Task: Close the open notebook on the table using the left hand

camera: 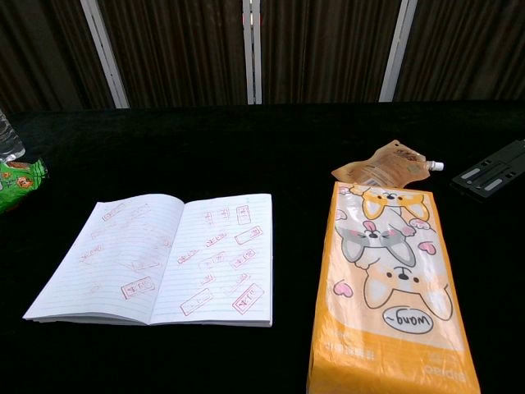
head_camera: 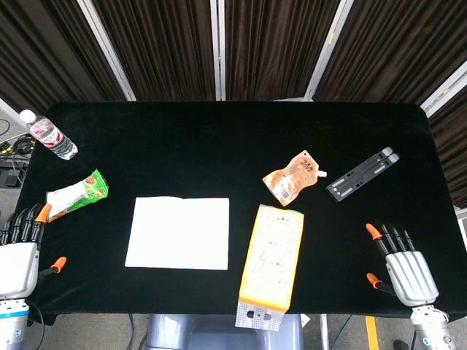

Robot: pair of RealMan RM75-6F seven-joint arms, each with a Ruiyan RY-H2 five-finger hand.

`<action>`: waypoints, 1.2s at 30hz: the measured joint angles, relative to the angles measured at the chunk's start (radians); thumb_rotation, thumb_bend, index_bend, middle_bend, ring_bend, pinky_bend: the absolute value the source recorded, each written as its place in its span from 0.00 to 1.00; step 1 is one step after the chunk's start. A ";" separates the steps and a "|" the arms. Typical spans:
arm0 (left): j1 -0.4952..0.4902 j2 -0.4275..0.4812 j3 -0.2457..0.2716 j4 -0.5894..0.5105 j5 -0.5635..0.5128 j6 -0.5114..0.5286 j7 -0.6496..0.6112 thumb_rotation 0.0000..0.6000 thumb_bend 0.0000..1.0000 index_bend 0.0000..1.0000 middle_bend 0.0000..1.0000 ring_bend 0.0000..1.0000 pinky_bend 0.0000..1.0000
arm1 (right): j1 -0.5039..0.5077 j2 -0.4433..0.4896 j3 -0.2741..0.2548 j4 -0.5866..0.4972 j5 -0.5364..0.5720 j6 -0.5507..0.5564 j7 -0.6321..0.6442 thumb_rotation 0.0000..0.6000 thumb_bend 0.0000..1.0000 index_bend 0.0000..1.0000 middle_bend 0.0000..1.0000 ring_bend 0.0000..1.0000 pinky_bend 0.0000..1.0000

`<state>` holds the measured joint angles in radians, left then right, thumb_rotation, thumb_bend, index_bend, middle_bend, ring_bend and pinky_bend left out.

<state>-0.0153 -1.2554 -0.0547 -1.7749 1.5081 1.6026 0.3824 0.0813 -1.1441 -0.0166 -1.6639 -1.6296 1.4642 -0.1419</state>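
The notebook [camera: 160, 258] is seen lying open; red stamps are shown only from the chest, both empty, spread hands [head_camera: 20, 251] [head_camera: 405, 266] only overhead.

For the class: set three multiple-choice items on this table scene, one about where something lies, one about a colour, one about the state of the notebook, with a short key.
1. Where is the water bottle?
A. far left corner of the table
B. beside the right hand
C. on the notebook

2. What colour are the stamp marks on the notebook pages?
A. blue
B. red
C. green

3. What state is the notebook in?
A. closed
B. held by the left hand
C. open flat, untouched

Key: 1 A, the bottle lies at the far left edge in the head view. 2 B, the chest view shows red stamps. 3 C, both pages show, and the left hand and right hand rest apart at the near corners.
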 measured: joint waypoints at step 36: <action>-0.063 -0.043 0.080 0.042 0.066 -0.171 0.044 1.00 0.14 0.00 0.00 0.00 0.00 | -0.001 -0.001 0.004 0.005 0.010 0.000 0.009 1.00 0.07 0.00 0.00 0.00 0.00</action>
<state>-0.0786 -1.2980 0.0257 -1.7324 1.5739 1.4315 0.4262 0.0805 -1.1453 -0.0123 -1.6590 -1.6195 1.4646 -0.1326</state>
